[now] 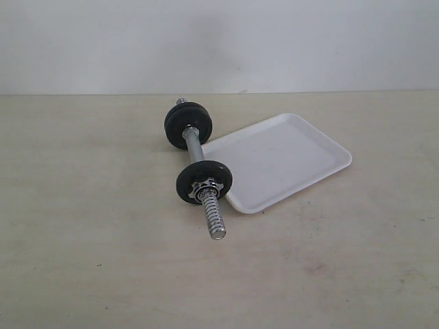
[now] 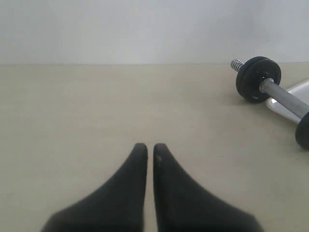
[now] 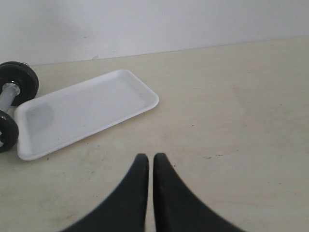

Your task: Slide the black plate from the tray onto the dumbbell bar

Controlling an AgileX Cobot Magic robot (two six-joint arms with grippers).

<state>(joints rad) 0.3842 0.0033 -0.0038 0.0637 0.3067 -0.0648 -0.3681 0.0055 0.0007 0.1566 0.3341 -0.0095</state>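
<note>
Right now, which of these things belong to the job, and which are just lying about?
Part of the job: dumbbell bar; far black disc and near black disc, both on the bar; white tray, with nothing on it.
Just there: the table; left gripper and right gripper, both shut, touching nothing.

A pale beige matte tabletop point(image 1: 89, 260) is carrying everything, and is spreading under the left pincer point(image 2: 150, 147) and the right pincer point(image 3: 150, 157). A short chrome steel dumbbell bar point(image 1: 193, 146) with round black discs point(image 1: 204, 179) is lying on it, well ahead of the left pincer, towards the other arm's side. A flat white rectangular plastic tray point(image 1: 281, 161) is resting just beside the bar, ahead of the right pincer; whether the two are touching is unclear.
</note>
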